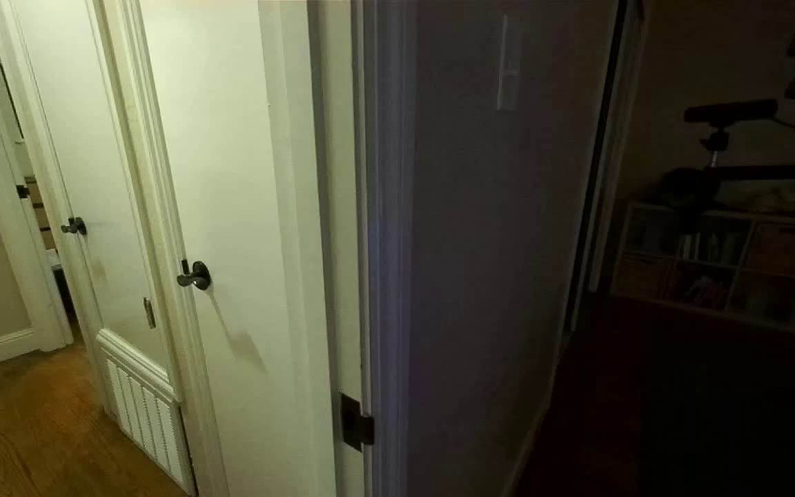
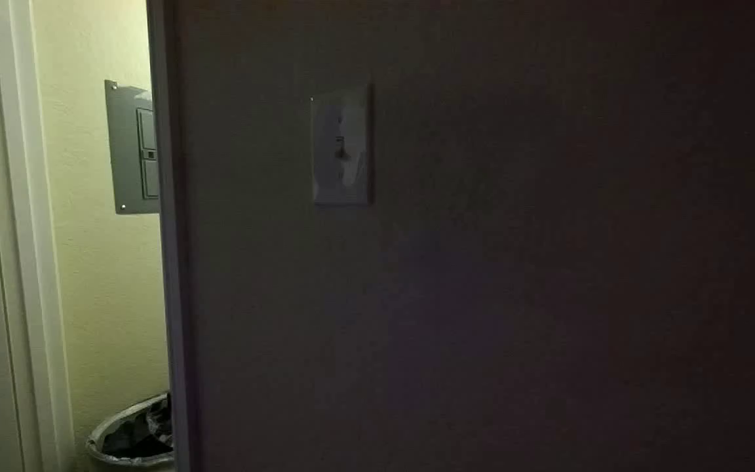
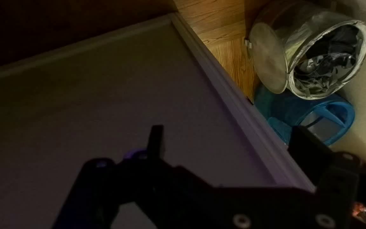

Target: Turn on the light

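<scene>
Upper left of centre in an exterior view, the toggle-switch plate (image 2: 341, 143) sits upright on a shadowed wall (image 2: 515, 314); that is my target, since the light itself shows nowhere. With this side dark and nothing at the toggle (image 2: 342, 153), I judge I'm at the approach. In the wrist view my jaws stand spread well apart, holding nothing, with bare wall and door trim (image 3: 233, 98) beyond them. The next move, I think, calls for swinging the wrist until the plate comes in front, then narrowing the jaws and flicking the toggle. Its present position is too dim for me to read.

The wrist view shows no switch, but it alone gives me the blue bin (image 3: 284, 106) at right, below the lidded trash can (image 3: 310, 28). The grey breaker panel (image 2: 130, 151), upper left, appears only in an exterior view. So do the cube shelf (image 1: 741, 261) at right and the lever door handle (image 1: 195, 276) at left, where the plate is a faint, oblique strip near the top. I can't make out the jaws in either exterior view.
</scene>
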Controlling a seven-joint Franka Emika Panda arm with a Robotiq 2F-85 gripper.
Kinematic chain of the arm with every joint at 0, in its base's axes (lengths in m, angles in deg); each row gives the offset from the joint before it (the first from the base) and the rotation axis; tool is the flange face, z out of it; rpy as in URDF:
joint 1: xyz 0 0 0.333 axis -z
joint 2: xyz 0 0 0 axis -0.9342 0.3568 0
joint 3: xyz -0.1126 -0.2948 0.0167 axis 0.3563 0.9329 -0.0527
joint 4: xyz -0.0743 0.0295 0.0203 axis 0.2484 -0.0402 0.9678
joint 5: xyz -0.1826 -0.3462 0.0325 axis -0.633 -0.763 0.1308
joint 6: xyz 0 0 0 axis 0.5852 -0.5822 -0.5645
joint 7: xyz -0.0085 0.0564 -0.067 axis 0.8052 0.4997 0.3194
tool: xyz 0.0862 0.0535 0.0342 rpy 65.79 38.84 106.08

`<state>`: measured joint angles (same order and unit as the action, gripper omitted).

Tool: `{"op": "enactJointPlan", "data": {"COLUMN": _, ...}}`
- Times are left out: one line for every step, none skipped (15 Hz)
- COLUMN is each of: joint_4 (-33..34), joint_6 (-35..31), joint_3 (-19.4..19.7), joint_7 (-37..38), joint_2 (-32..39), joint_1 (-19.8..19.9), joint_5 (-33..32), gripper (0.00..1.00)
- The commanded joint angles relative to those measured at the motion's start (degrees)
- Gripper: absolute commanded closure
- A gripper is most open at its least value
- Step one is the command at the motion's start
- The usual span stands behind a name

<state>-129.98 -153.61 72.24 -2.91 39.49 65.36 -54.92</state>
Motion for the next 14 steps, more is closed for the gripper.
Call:
{"op": "enactJointPlan", "data": {"joint_4": 0.11, "joint_6": 0.14, "joint_3": -0.13, "joint_7": -0.13, "joint_2": 0.02, "joint_1": 0.21, "joint_5": 0.13, "gripper": 0.0}}
{"op": "enactJointPlan", "data": {"joint_4": 0.12, "joint_6": 0.14, "joint_3": -0.13, "joint_7": -0.13, "joint_2": 0.02, "joint_1": 0.21, "joint_5": 0.13, "gripper": 0.0}}
{"op": "enactJointPlan", "data": {"joint_4": 0.12, "joint_6": 0.13, "joint_3": -0.13, "joint_7": -0.13, "joint_2": 0.02, "joint_1": 0.21, "joint_5": 0.13, "gripper": 0.0}}
{"op": "enactJointPlan", "data": {"joint_4": 0.12, "joint_6": 0.13, "joint_3": -0.13, "joint_7": -0.13, "joint_2": 0.02, "joint_1": 0.21, "joint_5": 0.13, "gripper": 0.0}}
{"op": "enactJointPlan", "data": {"joint_4": 0.12, "joint_6": 0.12, "joint_3": -0.13, "joint_7": -0.13, "joint_2": 0.02, "joint_1": 0.21, "joint_5": 0.13, "gripper": 0.0}}
{"op": "enactJointPlan", "data": {"joint_4": 0.12, "joint_6": 0.12, "joint_3": -0.13, "joint_7": -0.13, "joint_2": 0.02, "joint_1": 0.21, "joint_5": 0.13, "gripper": 0.0}}
{"op": "enactJointPlan", "data": {"joint_4": 0.12, "joint_6": 0.12, "joint_3": -0.13, "joint_7": -0.13, "joint_2": 0.02, "joint_1": 0.21, "joint_5": 0.13, "gripper": 0.0}}
{"op": "enactJointPlan", "data": {"joint_4": 0.12, "joint_6": 0.12, "joint_3": -0.13, "joint_7": -0.13, "joint_2": 0.02, "joint_1": 0.21, "joint_5": 0.13, "gripper": 0.0}}
{"op": "enactJointPlan", "data": {"joint_4": 0.12, "joint_6": 0.12, "joint_3": -0.13, "joint_7": -0.13, "joint_2": 0.02, "joint_1": 0.21, "joint_5": 0.13, "gripper": 0.0}}
{"op": "enactJointPlan", "data": {"joint_4": 0.22, "joint_6": 0.24, "joint_3": -0.13, "joint_7": -0.14, "joint_2": 0.24, "joint_1": 0.2, "joint_5": 0.12, "gripper": 0.0}}
{"op": "enactJointPlan", "data": {"joint_4": 0.28, "joint_6": 0.25, "joint_3": -0.06, "joint_7": -0.28, "joint_2": 0.45, "joint_1": 0.19, "joint_5": 0.1, "gripper": 0.0}}
{"op": "enactJointPlan", "data": {"joint_4": 0.49, "joint_6": 0.39, "joint_3": 0.14, "joint_7": -0.56, "joint_2": 0.95, "joint_1": 0.16, "joint_5": 0.07, "gripper": 0.0}}
{"op": "enactJointPlan", "data": {"joint_4": 0.72, "joint_6": 0.33, "joint_3": 0.24, "joint_7": -0.83, "joint_2": 1.47, "joint_1": 0.31, "joint_5": -0.18, "gripper": 0.0}}
{"op": "enactJointPlan", "data": {"joint_4": 1.07, "joint_6": 0.34, "joint_3": 0.38, "joint_7": -0.94, "joint_2": 2.1, "joint_1": 0.55, "joint_5": -0.38, "gripper": 0.0}}
